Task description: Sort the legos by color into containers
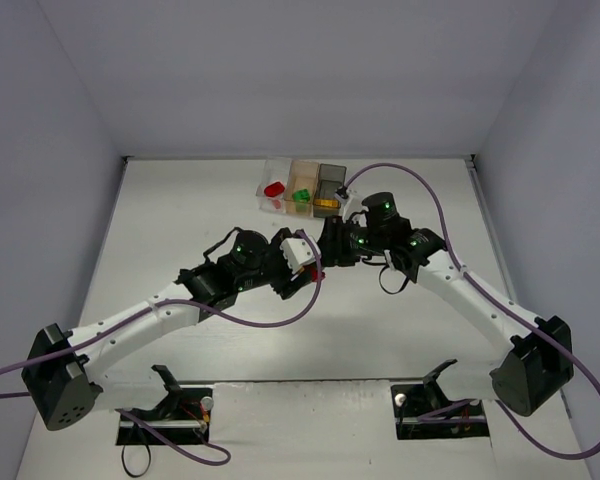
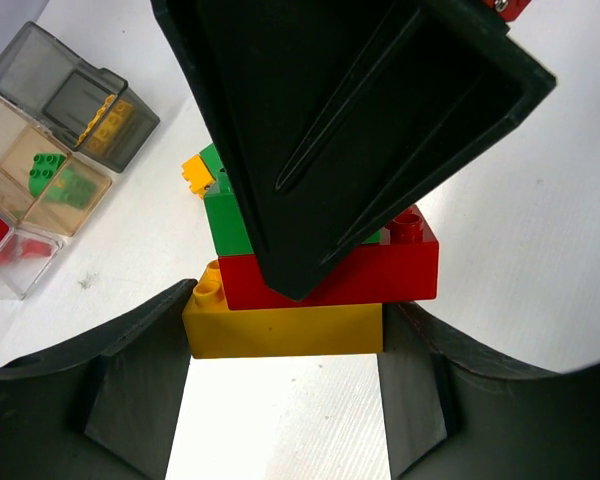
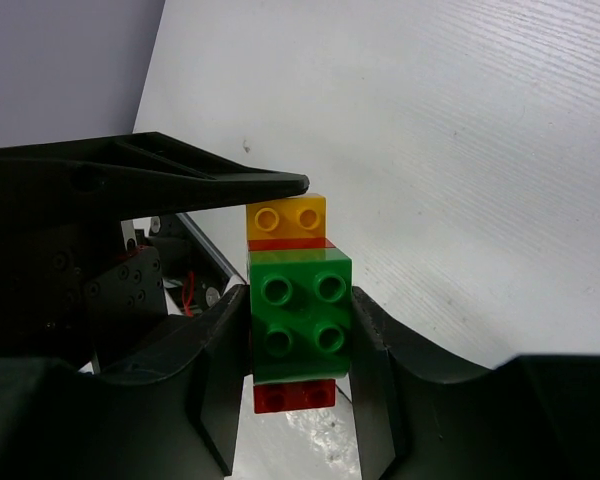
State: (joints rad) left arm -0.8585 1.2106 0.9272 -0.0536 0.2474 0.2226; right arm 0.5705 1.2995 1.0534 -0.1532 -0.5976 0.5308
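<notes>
right tool [image 3: 300,320] over stack [image 2: 380,280], table [image 2: 540,220] open

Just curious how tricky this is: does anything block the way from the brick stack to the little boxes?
Nothing visible lies on the table between the stack and the boxes. But the green brick in the right gripper is joined to a red brick and the yellow brick in the left gripper.

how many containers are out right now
3, side by side in the top view: clear box on the left, orange-tinted box in the middle, dark grey box on the right. None seems hidden.
</notes>
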